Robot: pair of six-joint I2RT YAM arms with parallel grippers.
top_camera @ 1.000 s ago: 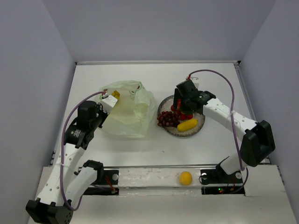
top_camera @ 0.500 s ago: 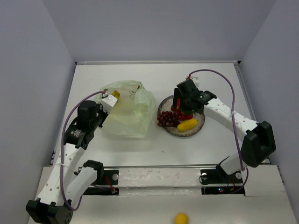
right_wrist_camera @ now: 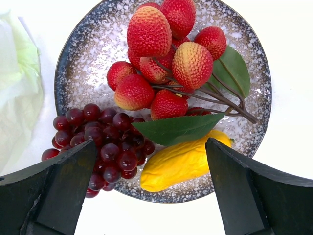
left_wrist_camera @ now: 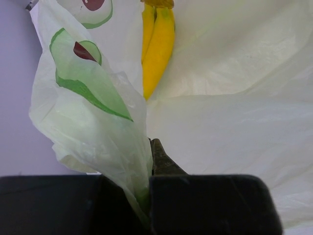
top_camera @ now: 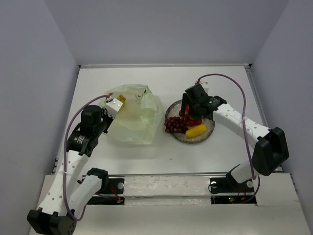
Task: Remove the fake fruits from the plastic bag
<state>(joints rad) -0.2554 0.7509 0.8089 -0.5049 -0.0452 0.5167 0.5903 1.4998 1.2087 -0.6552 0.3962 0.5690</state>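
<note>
The plastic bag (left_wrist_camera: 220,137) was clamped in the left gripper (left_wrist_camera: 148,191), whose fingertips were largely buried in film. The right gripper (right_wrist_camera: 151,169) was spread wide over the plate (right_wrist_camera: 83,58).

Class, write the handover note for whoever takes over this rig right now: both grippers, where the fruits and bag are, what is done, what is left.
Left gripper: shut on the bag, pinching its edge.
Right gripper: open, empty, above the plate.
Out of the bag and on the plate: grapes, yellow fruit, red fruits with leaves.
Bag lies left of the plate.
Left: a banana shows in the bag's opening; take it out. Whether more is inside cannot be seen.
</note>
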